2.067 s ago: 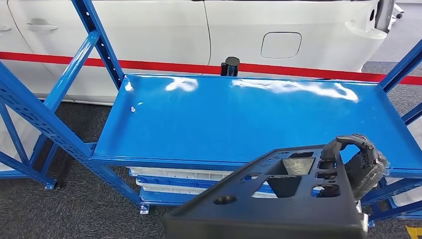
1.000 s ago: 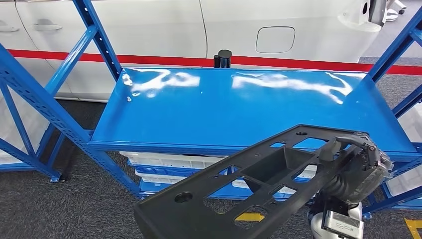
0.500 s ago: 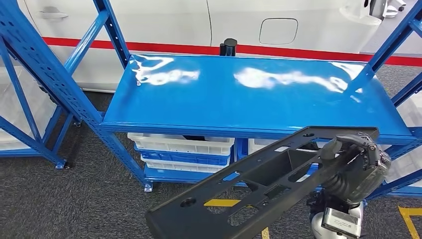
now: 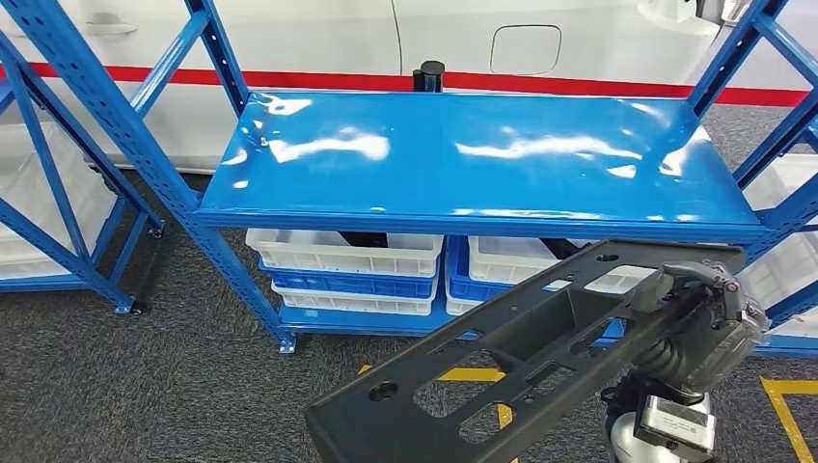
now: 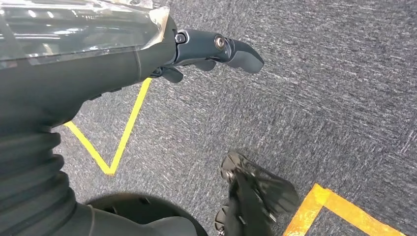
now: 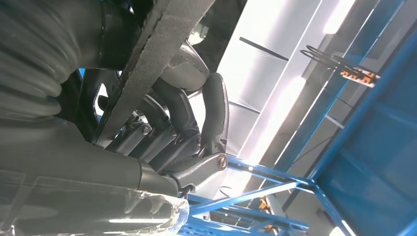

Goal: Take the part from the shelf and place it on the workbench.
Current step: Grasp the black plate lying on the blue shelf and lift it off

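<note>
You see a matt black part (image 4: 521, 362), apparently moulded plastic, its surface dull, lower centre of the head view. The right hand (image 4: 699, 323) at its right end looks like dark, slightly shiny plastic with a ribbed rubbery cover. The shelf (image 4: 463, 154) across the upper middle is glossy blue painted metal, throwing bright white reflections. Under it sit smooth white plastic bins (image 4: 342, 253). The floor (image 4: 145, 386) at lower left is rough grey carpet with smooth yellow tape lines (image 4: 786, 410). Your left hand (image 5: 216, 49) looks smooth, dark and semi-gloss, with clear glossy film near its wrist.
</note>
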Robot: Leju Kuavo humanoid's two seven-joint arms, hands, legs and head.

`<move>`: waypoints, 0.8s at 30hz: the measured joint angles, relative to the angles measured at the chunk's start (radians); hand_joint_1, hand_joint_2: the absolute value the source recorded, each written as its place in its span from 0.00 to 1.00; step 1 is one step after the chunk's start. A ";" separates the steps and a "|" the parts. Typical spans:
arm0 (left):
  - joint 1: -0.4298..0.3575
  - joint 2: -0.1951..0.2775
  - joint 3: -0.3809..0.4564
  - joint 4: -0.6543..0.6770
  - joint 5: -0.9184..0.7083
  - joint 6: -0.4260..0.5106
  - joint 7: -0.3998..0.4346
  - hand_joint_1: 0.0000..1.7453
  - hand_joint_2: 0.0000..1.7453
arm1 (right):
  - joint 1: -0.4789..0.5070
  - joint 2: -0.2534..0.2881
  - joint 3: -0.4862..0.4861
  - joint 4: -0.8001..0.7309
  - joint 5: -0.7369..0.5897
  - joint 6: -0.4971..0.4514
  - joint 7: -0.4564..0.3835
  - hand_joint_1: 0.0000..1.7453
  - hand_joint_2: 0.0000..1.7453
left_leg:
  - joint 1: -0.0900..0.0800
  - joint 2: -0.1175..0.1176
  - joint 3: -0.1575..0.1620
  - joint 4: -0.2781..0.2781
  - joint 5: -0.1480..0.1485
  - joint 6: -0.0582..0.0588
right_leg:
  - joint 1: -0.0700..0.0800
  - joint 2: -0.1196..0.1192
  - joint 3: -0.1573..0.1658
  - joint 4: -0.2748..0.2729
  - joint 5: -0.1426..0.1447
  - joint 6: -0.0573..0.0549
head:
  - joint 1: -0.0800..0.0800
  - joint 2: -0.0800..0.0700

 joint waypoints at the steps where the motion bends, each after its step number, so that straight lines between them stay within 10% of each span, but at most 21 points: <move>1: -0.001 0.000 0.000 0.000 -0.001 -0.001 -0.001 0.00 1.00 | 0.001 -0.001 -0.002 0.000 -0.005 0.000 -0.002 1.00 1.00 | -0.004 -0.001 0.023 -0.039 -0.006 0.004 | 0.000 -0.001 -0.004 0.000 0.006 0.007 | 0.000 0.000; 5: 0.000 0.001 -0.006 0.000 -0.014 -0.008 -0.003 0.00 1.00 | 0.020 -0.004 -0.017 0.002 -0.023 -0.001 -0.019 1.00 1.00 | -0.010 0.004 0.006 -0.072 0.017 0.029 | -0.003 -0.002 -0.029 0.020 0.001 0.027 | 0.002 0.000; 9: 0.001 0.002 -0.011 0.000 -0.021 -0.017 -0.002 0.00 1.00 | 0.037 -0.006 -0.025 0.002 -0.025 -0.001 -0.025 1.00 1.00 | -0.008 0.010 -0.029 -0.077 0.052 0.043 | -0.005 0.000 -0.079 0.156 -0.124 0.010 | 0.010 0.000; 17: 0.001 0.001 -0.011 0.000 -0.022 -0.017 -0.002 0.00 1.00 | 0.042 -0.006 -0.029 0.002 -0.025 -0.001 -0.026 1.00 1.00 | -0.008 0.012 -0.049 -0.076 0.067 0.043 | -0.007 0.000 -0.084 0.215 -0.142 0.016 | 0.010 0.000; 20: 0.001 0.002 -0.015 -0.001 -0.026 -0.018 0.001 0.00 1.00 | 0.054 -0.006 -0.037 0.002 -0.030 0.001 -0.028 1.00 1.00 | -0.008 0.016 -0.122 -0.058 0.118 0.027 | -0.015 0.001 0.026 0.159 -0.118 0.052 | 0.012 0.000; 22: 0.003 0.004 -0.021 -0.001 -0.031 -0.020 0.006 0.00 1.00 | 0.060 -0.007 -0.040 0.003 -0.040 0.007 -0.024 1.00 1.00 | -0.005 0.012 -0.174 0.026 0.066 -0.001 | -0.019 0.001 0.104 0.007 -0.089 0.028 | 0.010 0.000; 24: 0.004 0.005 -0.025 -0.001 -0.033 -0.020 0.008 0.00 1.00 | 0.067 -0.007 -0.043 0.005 -0.047 0.012 -0.021 1.00 1.00 | 0.000 0.008 -0.210 0.176 -0.044 -0.019 | -0.015 -0.002 0.074 -0.009 -0.060 -0.005 | 0.006 0.000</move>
